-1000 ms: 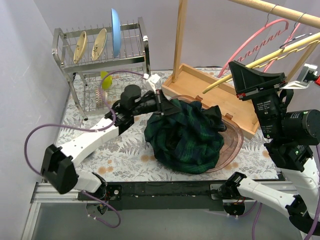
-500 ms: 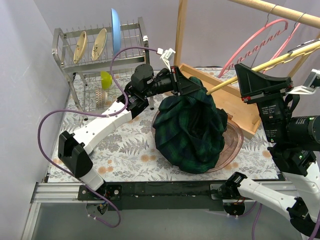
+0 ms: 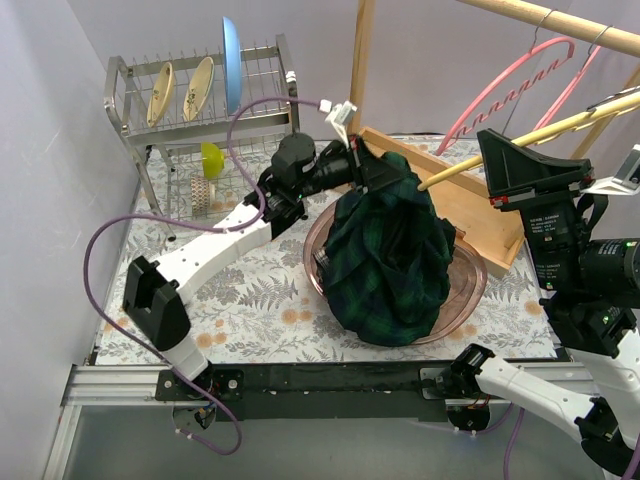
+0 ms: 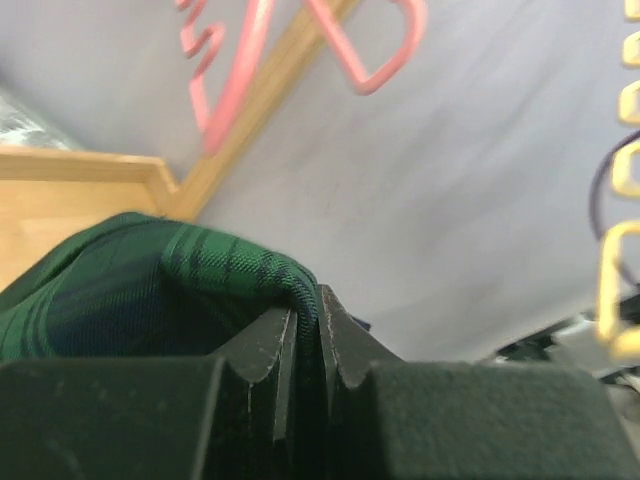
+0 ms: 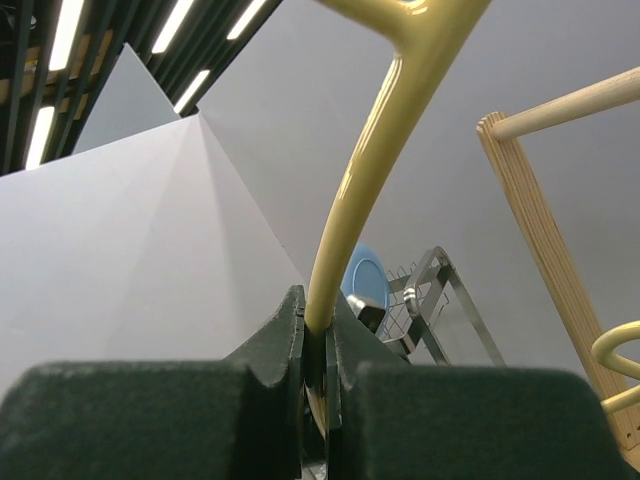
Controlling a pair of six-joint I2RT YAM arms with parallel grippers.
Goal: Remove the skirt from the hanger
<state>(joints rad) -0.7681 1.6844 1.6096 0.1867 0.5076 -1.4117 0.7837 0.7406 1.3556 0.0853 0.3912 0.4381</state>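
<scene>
The dark green plaid skirt (image 3: 390, 250) hangs in a bunch over a pink bowl (image 3: 470, 295), lifted at its top edge. My left gripper (image 3: 375, 165) is shut on the skirt's top fold, which shows between the jaws in the left wrist view (image 4: 230, 265). The yellow hanger (image 3: 520, 135) slants up to the right, its near end by the skirt's top. My right gripper (image 3: 482, 132) is shut on the hanger's arm, seen as a yellow bar (image 5: 375, 170) in the right wrist view.
A pink hanger (image 3: 510, 85) hangs from the wooden rail (image 3: 560, 25) behind. A wooden tray (image 3: 450, 185) lies behind the bowl. A dish rack (image 3: 205, 110) with plates stands at the back left. The wooden post (image 3: 360, 70) rises behind the skirt.
My left gripper has lifted the skirt up and to the right, from a heap in the bowl to a hanging bunch. The hanger has shifted slightly with my right gripper.
</scene>
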